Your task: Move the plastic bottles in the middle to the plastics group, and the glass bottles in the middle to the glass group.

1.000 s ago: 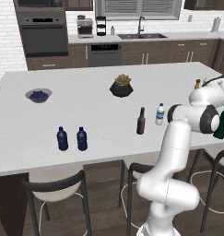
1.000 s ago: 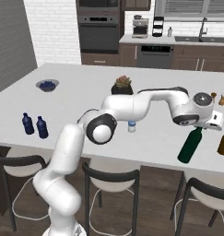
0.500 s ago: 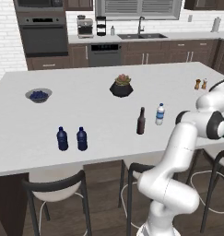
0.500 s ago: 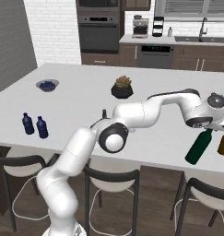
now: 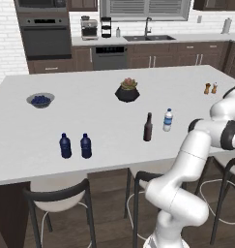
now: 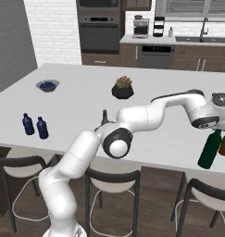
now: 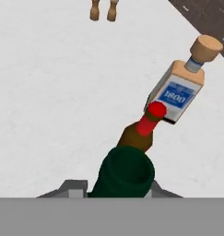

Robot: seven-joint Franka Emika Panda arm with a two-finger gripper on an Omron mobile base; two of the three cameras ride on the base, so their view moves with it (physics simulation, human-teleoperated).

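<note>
the green bottle (image 6: 210,150) hangs at the right end of the counter (image 6: 77,106), tilted a little, its neck clamped in the closed gripper (image 6: 216,131). the arm stretches far right. just beside stands an amber bottle with red cap (image 7: 142,130).

The one legible marking is the number "1800", in pale figures on the blue label (image 7: 179,97) of a squat, square-shouldered bottle (image 7: 182,87) with a cork-coloured stopper, seen in the hand view just beyond a brown bottle with a red cap (image 7: 142,131). Smaller lines sit above and below that number on the same label (too blurred to make out). The clear water bottle (image 5: 168,120) on the worktop (image 5: 99,121) carries a blue band in the left base view, but no letters on it can be read.
</note>
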